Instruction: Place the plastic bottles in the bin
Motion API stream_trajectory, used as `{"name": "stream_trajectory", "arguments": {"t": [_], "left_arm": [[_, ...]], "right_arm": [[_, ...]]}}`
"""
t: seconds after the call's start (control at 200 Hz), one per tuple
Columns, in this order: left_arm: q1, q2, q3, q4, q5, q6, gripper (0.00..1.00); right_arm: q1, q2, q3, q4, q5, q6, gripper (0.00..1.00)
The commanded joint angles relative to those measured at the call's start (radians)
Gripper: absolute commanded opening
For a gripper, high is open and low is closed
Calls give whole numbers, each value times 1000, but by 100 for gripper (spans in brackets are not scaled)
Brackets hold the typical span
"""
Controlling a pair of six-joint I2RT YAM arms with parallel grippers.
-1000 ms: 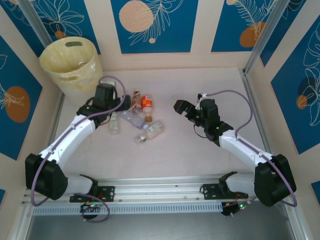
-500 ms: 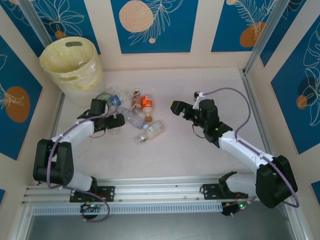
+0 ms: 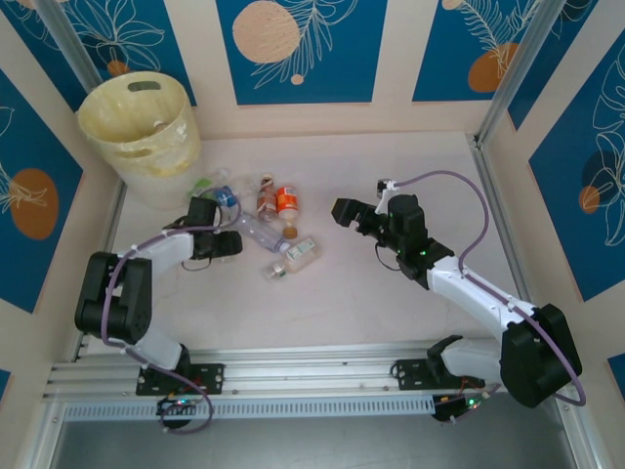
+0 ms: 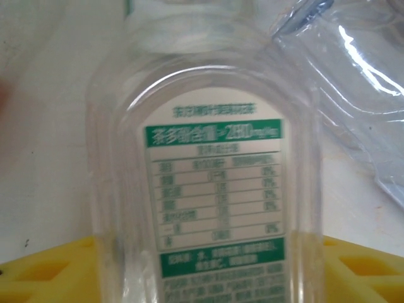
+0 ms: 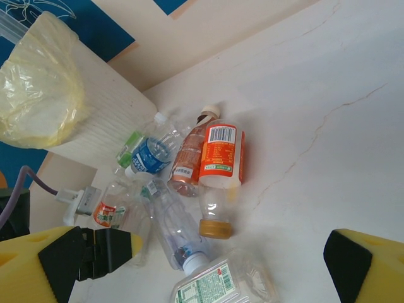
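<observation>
Several plastic bottles lie in a cluster left of the table's middle. They include an orange-labelled one (image 3: 286, 201) (image 5: 221, 151), a red-brown one (image 3: 266, 198), a blue-labelled one (image 5: 150, 154) and a clear white-capped one (image 3: 259, 233). A clear bottle with a green and white label (image 4: 211, 189) sits between the yellow fingers (image 4: 44, 268) of my left gripper (image 3: 227, 244), which are closing on its two sides. My right gripper (image 3: 344, 210) hangs open to the right of the cluster, holding nothing, above bare table. The pale yellow bin (image 3: 137, 122) stands at the far left corner.
Patterned blue and cream walls (image 3: 293, 49) close the table on three sides. Metal rails (image 3: 293, 376) run along the near edge by the arm bases. The right half of the table (image 3: 420, 166) is bare.
My left arm came down from above the cluster and folded low onto the table. Its jaws narrowed around the clear bottle. The right gripper drifted slightly left, still open.
</observation>
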Motion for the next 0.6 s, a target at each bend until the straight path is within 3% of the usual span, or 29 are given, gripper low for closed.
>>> {"name": "stream_trajectory", "arguments": {"t": [0.0, 0.21, 0.475, 0.595], "left_arm": [[-19, 14, 17, -23, -66, 4, 60], [-33, -112, 41, -60, -63, 8, 57], [-35, -345, 41, 106, 159, 9, 57], [-35, -403, 94, 186, 164, -27, 57]], "right_arm": [[6, -12, 20, 2, 10, -25, 100], [7, -23, 15, 10, -5, -47, 100], [32, -20, 21, 58, -36, -90, 99], [44, -16, 29, 62, -35, -102, 100]]}}
